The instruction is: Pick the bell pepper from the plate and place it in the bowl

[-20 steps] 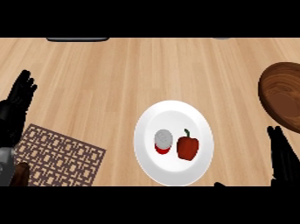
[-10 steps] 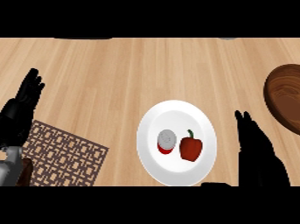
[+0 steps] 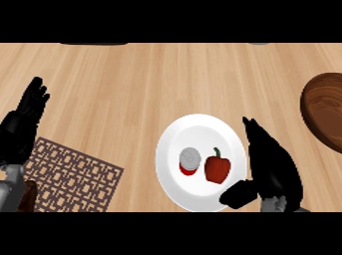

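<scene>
A red bell pepper (image 3: 218, 169) with a green stem lies on a white plate (image 3: 195, 132) near the counter's front middle. Beside it on the plate sits a small red can with a grey lid (image 3: 189, 159). My right hand (image 3: 272, 164) is open, fingers straight, over the plate's right rim, just right of the pepper; its thumb reaches toward the pepper's lower right. A dark wooden bowl (image 3: 335, 112) stands at the right edge, partly cut off. My left hand (image 3: 22, 122) rests open at the left, fingers up.
A brown lattice mat (image 3: 74, 174) lies at the lower left beside my left forearm. Dark items (image 3: 92, 44) show at the counter's far edge.
My right hand has moved left and forward from the right edge to the plate's right rim beside the pepper. The left hand has barely shifted.
</scene>
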`<state>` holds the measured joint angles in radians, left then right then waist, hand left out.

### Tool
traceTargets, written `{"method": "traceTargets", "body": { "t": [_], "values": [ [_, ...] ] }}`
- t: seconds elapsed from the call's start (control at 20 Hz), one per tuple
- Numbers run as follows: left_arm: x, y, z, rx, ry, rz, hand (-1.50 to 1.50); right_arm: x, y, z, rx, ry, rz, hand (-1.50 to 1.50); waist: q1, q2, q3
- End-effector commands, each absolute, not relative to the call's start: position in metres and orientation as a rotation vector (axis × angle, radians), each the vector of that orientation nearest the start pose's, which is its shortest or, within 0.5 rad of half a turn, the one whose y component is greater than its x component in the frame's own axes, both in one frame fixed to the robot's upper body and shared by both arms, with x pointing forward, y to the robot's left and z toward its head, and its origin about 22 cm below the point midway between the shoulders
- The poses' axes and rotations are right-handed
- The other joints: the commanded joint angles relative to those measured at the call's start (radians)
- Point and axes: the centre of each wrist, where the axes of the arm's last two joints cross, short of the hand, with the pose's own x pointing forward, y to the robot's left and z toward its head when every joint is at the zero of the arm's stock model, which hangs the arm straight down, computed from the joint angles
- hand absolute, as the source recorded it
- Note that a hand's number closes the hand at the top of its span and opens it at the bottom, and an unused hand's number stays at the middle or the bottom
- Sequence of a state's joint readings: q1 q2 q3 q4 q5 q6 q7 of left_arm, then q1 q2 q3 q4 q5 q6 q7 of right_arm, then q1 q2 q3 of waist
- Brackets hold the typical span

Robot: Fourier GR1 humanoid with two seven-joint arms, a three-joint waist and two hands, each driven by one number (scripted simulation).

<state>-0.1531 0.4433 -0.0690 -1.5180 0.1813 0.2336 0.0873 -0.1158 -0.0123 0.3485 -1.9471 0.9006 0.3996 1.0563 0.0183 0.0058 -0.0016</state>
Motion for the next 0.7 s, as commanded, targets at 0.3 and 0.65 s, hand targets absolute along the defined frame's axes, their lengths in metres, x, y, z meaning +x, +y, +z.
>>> {"method": "traceTargets", "body": {
  "t": [0.3,0.65],
  "values": [
    [0.284,0.308,0.063,0.313,-1.564,-0.074,0.00,0.258,-0.126,0.097,-0.792,-0.566,0.908,-1.50,-0.012,-0.005,0.000],
    [0.288,0.295,0.072,0.322,-1.580,-0.076,0.00,0.259,-0.098,0.084,-0.956,-0.640,0.939,-1.50,-0.013,-0.007,0.001]
  ]
}}
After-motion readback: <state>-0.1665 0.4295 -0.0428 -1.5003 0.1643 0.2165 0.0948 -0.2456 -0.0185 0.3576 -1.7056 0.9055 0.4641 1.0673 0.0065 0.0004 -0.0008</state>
